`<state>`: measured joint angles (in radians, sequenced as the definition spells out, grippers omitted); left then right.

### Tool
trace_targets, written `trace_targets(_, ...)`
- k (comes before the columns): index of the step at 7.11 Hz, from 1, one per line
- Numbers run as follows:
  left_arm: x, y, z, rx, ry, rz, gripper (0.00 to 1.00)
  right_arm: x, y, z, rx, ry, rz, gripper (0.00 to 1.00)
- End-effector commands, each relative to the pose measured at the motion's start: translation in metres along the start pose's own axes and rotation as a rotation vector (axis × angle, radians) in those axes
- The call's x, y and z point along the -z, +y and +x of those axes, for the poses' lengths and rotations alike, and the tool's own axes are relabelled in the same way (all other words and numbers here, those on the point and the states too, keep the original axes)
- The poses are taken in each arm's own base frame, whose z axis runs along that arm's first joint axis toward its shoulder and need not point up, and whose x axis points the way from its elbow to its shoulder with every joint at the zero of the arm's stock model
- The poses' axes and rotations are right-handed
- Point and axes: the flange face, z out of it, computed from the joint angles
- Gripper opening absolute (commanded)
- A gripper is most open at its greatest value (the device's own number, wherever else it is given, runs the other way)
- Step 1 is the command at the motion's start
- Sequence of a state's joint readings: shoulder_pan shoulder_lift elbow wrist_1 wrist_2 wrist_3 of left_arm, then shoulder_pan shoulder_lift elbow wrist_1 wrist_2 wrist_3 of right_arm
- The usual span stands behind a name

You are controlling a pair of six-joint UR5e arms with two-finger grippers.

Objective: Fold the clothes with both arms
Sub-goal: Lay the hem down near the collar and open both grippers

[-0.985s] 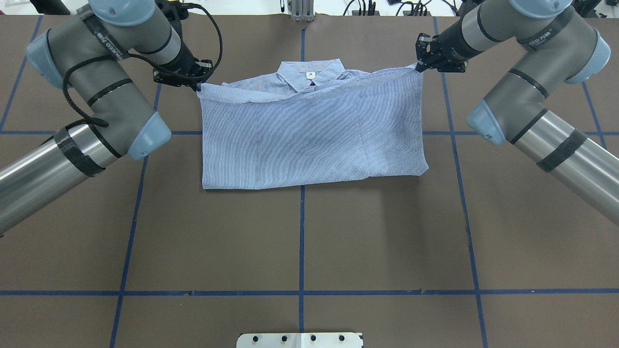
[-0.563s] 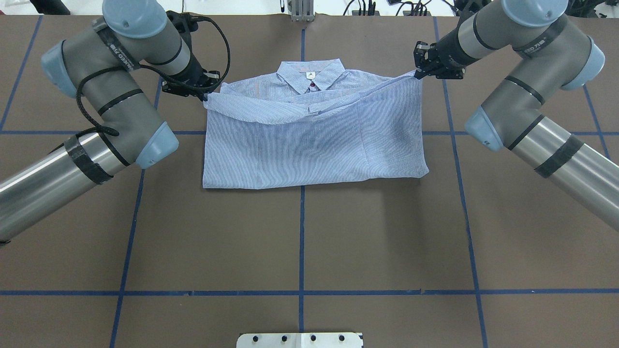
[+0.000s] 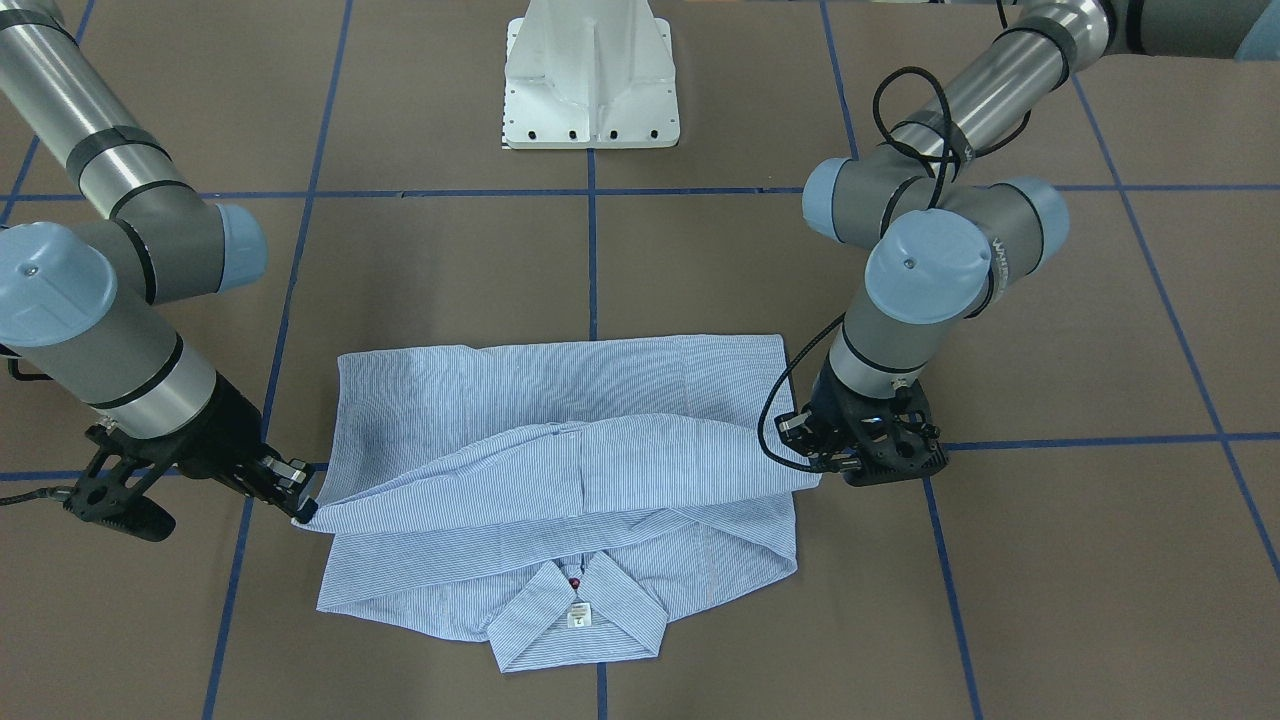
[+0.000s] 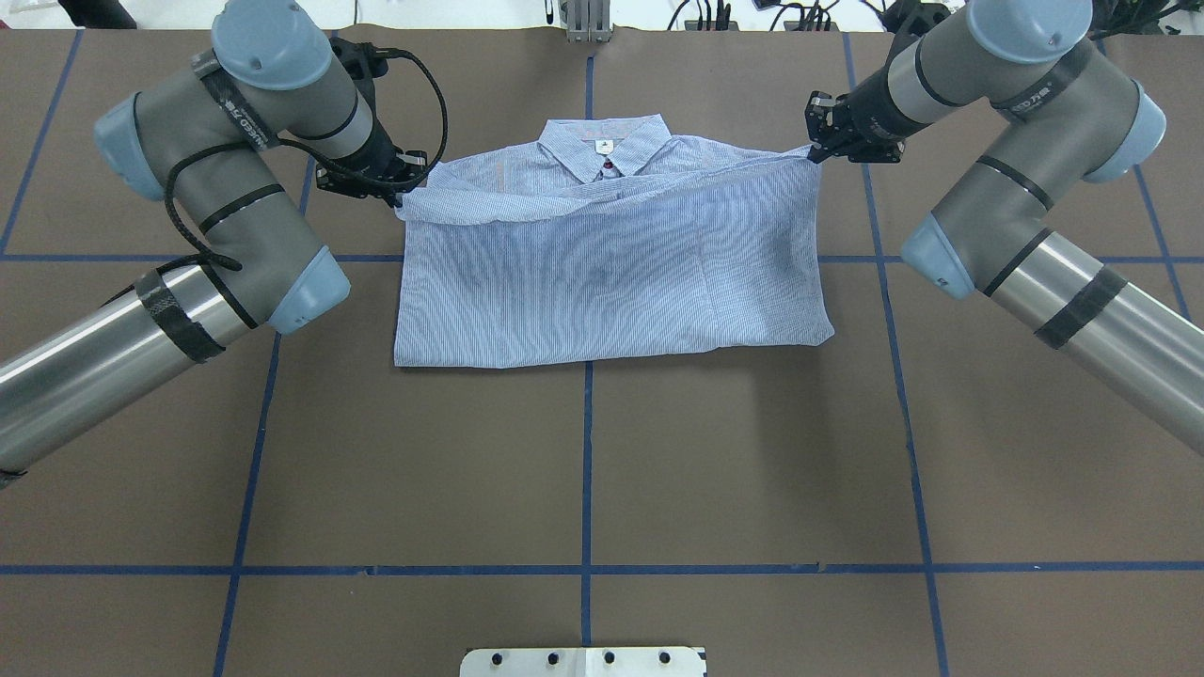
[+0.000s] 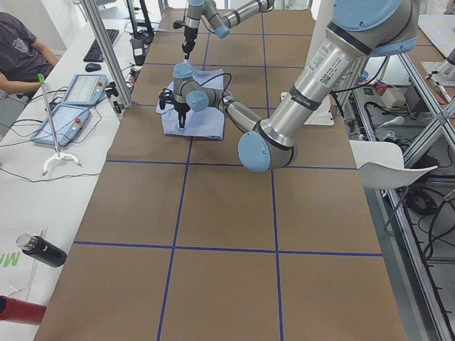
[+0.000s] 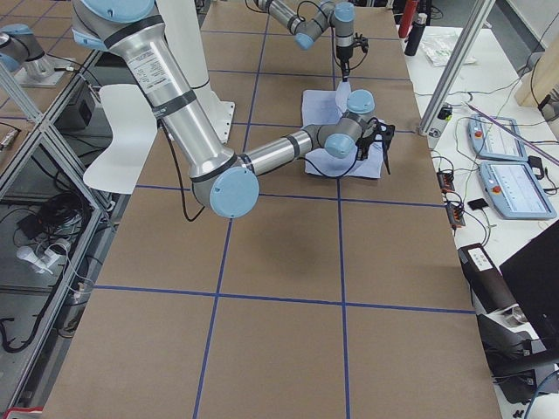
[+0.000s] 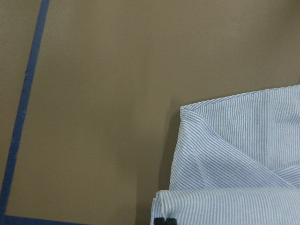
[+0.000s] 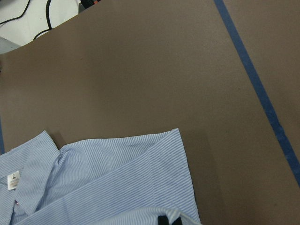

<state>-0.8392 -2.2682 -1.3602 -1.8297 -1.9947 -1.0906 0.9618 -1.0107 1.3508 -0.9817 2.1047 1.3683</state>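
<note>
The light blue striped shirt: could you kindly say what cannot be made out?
Sleeves of the light blue striped shirt: hidden under folded layers, every view.
Fingertips of black left gripper and black right gripper: cut off at wrist views' bottom edge; too small in side views.

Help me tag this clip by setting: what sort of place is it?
Probably a robotics lab: the left arm and right arm hold a shirt on a table gridded with blue tape, beside a bench with control pendants.
</note>
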Motion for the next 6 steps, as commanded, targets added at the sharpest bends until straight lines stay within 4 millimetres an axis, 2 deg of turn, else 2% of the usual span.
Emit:
trace_targets(1,-0.0165,-0.0084,-0.0003,-0.009,0.001,0.003,0.0,-0.0191,-0.0038,0.0122,0.003,0.002,-0.005,0.0)
trace_targets(6,-0.0147,-0.0099,0.0038,-0.011,0.004,0.008,0.0,-0.0199,-0.005,0.0082,0.003,0.001,-0.005,0.0)
